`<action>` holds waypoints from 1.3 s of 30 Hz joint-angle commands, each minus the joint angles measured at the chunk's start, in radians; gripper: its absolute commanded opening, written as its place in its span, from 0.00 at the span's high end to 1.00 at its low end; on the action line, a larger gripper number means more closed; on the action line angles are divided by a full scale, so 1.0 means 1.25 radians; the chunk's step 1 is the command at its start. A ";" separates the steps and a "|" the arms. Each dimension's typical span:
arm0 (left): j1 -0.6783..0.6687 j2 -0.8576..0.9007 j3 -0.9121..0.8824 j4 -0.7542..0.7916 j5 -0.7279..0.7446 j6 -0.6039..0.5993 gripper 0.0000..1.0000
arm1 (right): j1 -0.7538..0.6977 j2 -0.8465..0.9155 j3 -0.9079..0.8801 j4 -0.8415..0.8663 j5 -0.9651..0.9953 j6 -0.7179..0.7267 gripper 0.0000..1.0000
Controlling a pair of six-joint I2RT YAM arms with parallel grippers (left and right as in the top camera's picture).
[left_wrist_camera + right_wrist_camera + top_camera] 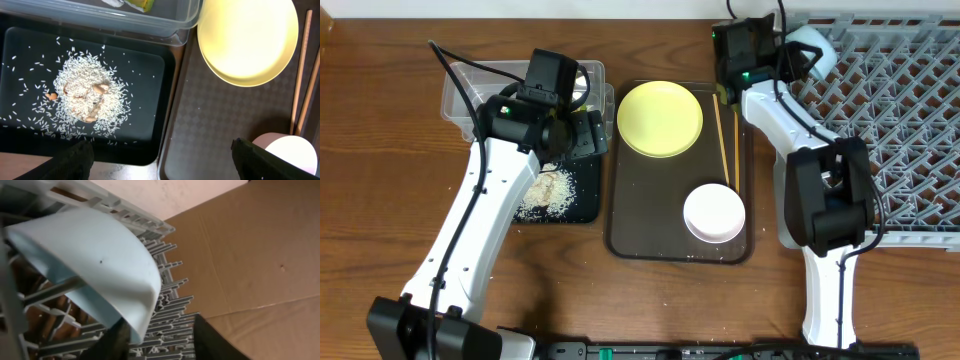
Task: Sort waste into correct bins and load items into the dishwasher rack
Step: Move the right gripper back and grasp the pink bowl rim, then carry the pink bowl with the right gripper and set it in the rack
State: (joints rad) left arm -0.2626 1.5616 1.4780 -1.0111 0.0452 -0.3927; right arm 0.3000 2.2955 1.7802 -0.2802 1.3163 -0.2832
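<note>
Overhead: wooden table [380,200]. Left gripper [160,150] spread wide, empty, above rice [87,100] on black tray [150,70], 9 o'clock. Right gripper [160,325] jaws parted at light blue bowl [90,255] rim, in grey rack [900,100], 2 o'clock. Cardboard [250,255] behind.

Overhead: dishwasher rack [910,120] cut off at rt edge; light blue bowl [815,45] partly behind right arm [760,70]; clear tub [470,85] partly under left arm [500,190]. Left wrist: wrapper [137,4] cropped at top, white bowl [292,152] at bottom. Right wrist: right tool [162,345] fingers [217,340] blurred, cropped; contact w/ bowl indeterminate.
</note>
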 commanded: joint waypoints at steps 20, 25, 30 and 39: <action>0.004 0.002 0.003 -0.001 -0.010 0.002 0.10 | 0.023 -0.322 0.003 -0.601 -1.130 0.181 0.30; 0.004 0.002 0.003 -0.001 -0.010 0.002 0.10 | 0.032 -0.313 -0.063 -0.746 -1.180 0.163 0.35; 0.004 0.002 0.003 -0.001 -0.010 0.002 0.09 | 0.029 -0.313 -0.167 -0.783 -1.180 0.197 0.50; 0.004 0.002 0.003 -0.001 -0.010 0.002 0.09 | 0.020 -0.313 -0.307 -0.771 -1.167 0.222 0.62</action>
State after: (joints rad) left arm -0.2626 1.5616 1.4780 -1.0111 0.0452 -0.3927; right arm 0.3378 1.9049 1.4391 -1.2522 -0.1413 -0.0292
